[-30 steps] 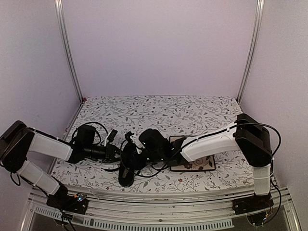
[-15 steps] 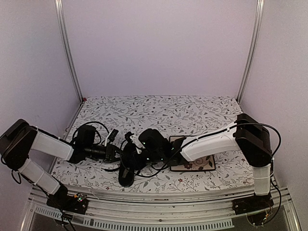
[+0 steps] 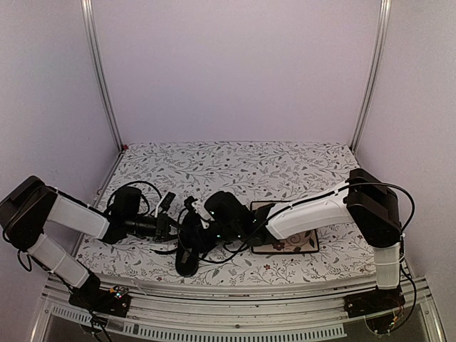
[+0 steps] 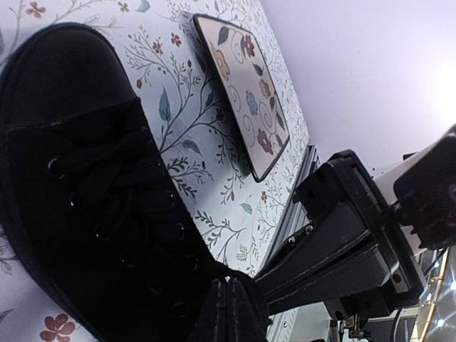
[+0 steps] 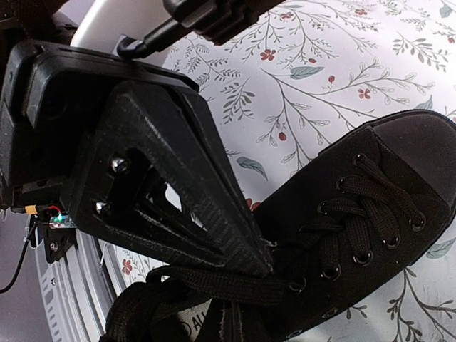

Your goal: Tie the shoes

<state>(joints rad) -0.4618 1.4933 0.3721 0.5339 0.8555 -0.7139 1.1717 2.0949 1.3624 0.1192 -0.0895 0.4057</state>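
Note:
The black lace-up shoe lies near the table's front edge, toe toward the back, between my two grippers. In the left wrist view the shoe fills the left half. My left gripper is shut, its tips at the shoe's upper eyelets. From the right wrist camera, the left gripper touches a flat black lace stretched across the shoe; I cannot see whether it pinches it. My right gripper is shut right under that lace and appears to hold it. From above, the left gripper and right gripper nearly meet.
A square floral plate lies right of the shoe under the right arm, also seen as the plate beyond the toe. Loose lace ends trail on the floral cloth. The metal front rail is close behind the shoe.
The left gripper's jaws have closed at the shoe's laces. Both arms stay almost where they were.

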